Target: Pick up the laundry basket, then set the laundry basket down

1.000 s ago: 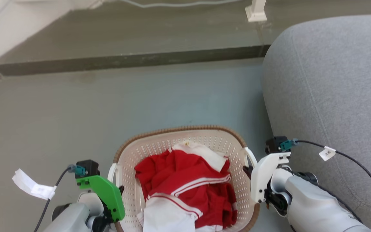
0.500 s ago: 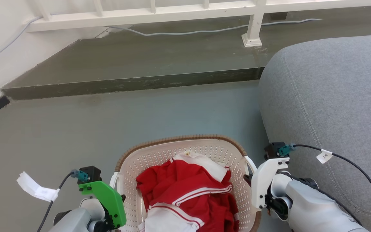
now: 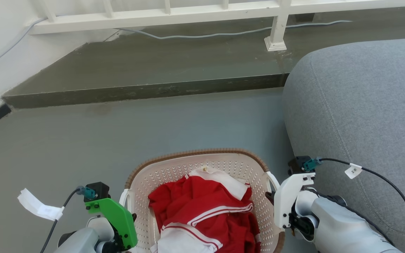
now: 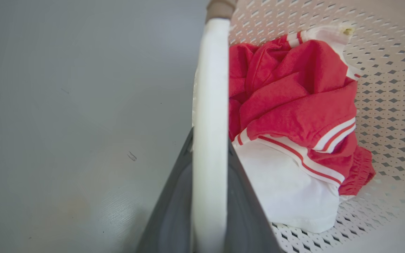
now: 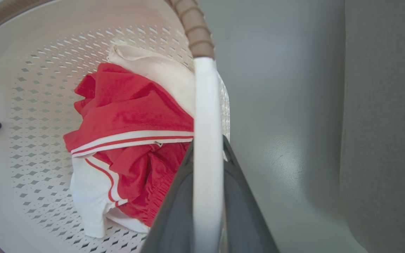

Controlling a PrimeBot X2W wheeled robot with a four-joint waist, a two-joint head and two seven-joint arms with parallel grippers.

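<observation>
The cream perforated laundry basket with its brown woven rim sits at the bottom centre of the head view, holding red and white clothes. My left gripper, under its green cover, is shut on the basket's left white handle. In the left wrist view that handle runs between the dark fingers. My right gripper is shut on the right white handle. The right wrist view shows this handle clamped between the fingers. Whether the basket's base touches the floor is hidden.
A grey sofa stands close on the right, next to my right arm. Ahead lies grey floor, then a raised dark step with a white railing, its post and a cable. A white wall is at the left.
The whole head picture has shifted downward over the last second, so the camera moved and the railing came into view. Both grippers keep the same hold on the basket's handles.
</observation>
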